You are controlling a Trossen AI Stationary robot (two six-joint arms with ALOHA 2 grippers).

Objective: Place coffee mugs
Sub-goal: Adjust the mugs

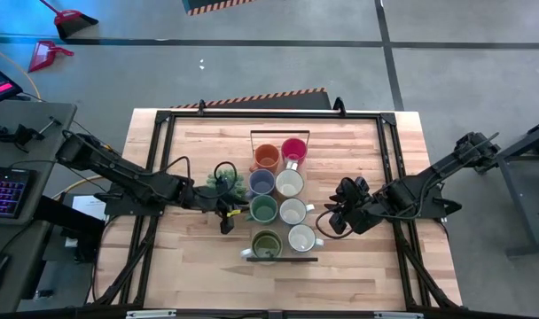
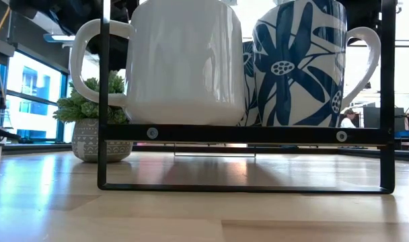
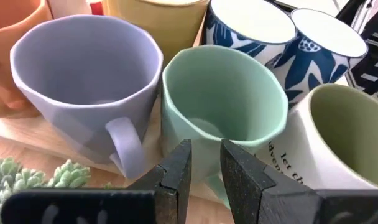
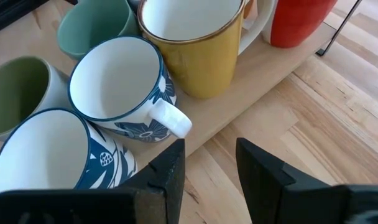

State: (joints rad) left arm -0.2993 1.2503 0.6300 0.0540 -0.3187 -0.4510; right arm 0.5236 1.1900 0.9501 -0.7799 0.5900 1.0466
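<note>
Judging by all eight mugs (image 1: 278, 206) standing on the rack (image 1: 279, 259), placing looks done: left gripper (image 3: 204, 163) narrowly parted by the teal mug (image 3: 223, 99), right gripper (image 4: 211, 163) apart, empty, should withdraw.

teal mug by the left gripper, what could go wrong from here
1. The left gripper sits right at the teal mug, which is packed against the lavender mug and olive mug; any sideways move could knock a neighbour.
2. The potted plant stands close beside that arm and could be brushed on the way out.
3. The right gripper, open, hangs near a blue floral mug whose handle sticks out toward it and could snag.
</note>
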